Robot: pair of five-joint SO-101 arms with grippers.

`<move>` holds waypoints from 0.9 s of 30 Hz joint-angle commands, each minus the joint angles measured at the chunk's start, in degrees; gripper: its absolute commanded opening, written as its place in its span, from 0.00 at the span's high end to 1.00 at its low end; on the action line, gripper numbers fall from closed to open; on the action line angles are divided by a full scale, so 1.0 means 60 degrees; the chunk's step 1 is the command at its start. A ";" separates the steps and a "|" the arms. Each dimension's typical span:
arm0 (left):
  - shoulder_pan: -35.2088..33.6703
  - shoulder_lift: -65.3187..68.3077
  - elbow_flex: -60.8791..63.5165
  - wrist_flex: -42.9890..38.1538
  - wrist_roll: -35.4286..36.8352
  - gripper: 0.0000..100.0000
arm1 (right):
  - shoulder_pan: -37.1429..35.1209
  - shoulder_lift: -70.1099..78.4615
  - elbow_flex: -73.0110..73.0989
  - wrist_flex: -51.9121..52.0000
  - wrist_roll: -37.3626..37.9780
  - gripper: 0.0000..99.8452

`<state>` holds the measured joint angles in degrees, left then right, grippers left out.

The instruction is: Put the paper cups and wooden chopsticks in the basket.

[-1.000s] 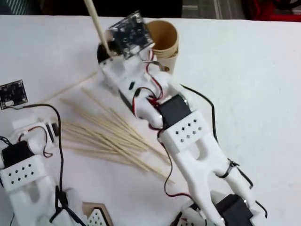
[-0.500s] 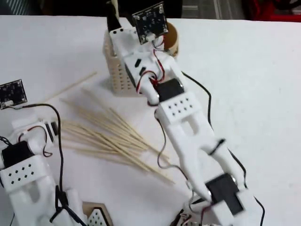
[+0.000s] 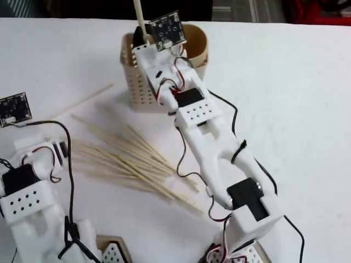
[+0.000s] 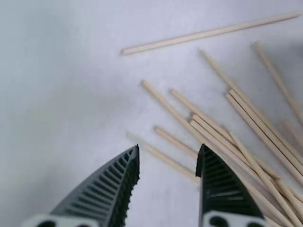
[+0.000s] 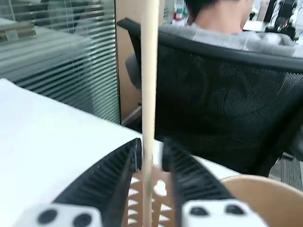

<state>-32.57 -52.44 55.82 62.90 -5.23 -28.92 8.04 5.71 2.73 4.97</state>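
White worktop (image 3: pixel 307 82), nothing fancy. What's new: over the last second the right arm (image 3: pixel 208 131) has stretched out and swung the right pincer (image 5: pixel 150 152) from in front of the basket (image 3: pixel 136 82) to right above it. The chopstick (image 5: pixel 150 71) it's pinching has gone from leaning to pretty much upright, lower end pointing down at the lattice. Looks like the drop is basically lined up, just not let go yet.

Meanwhile the left pincer (image 4: pixel 168 158) hasn't budged. It hangs spread and empty over the ends of the chopstick pile (image 3: pixel 126 159), which lies on the worktop between the arms, short of the basket, so plenty is left to do. The paper cups (image 3: pixel 196 46) sit stacked at the basket's right side; inside it or just beside, can't tell. One stray chopstick (image 3: pixel 82 101) lies off by itself. Behind the worktop are window blinds (image 5: pixel 57 52) and a black mesh office chair (image 5: pixel 227 94).
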 commanded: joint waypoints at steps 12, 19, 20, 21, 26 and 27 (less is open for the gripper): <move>0.0081 -0.0139 -0.0147 -0.0205 0.0103 0.80 | 0.0051 -0.2777 -0.0264 0.4418 -0.0029 0.98; 0.0081 -0.0139 -0.0777 -0.0190 0.0029 0.80 | 0.0051 -0.4593 -0.0249 0.7773 0.0000 0.98; 0.0081 -0.0139 -0.0879 -0.0176 0.0029 0.80 | 0.0066 -0.4857 -0.0249 0.8256 0.0073 0.98; 0.0081 -0.0139 -0.0996 -0.0161 0.0015 0.79 | 0.0081 -0.5121 -0.0249 0.8755 0.0308 0.98; 0.0081 -0.0081 -0.1421 -0.0132 -0.1099 0.80 | 0.0095 -0.6366 -0.0249 1.1099 0.2066 0.98; 0.0081 -0.0066 -0.1495 -0.0132 -0.1289 0.80 | 0.0095 -0.6557 -0.0249 1.1465 0.2256 0.98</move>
<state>-32.57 -52.44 50.64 62.90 -9.89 -28.92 -26.33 5.63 65.41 14.20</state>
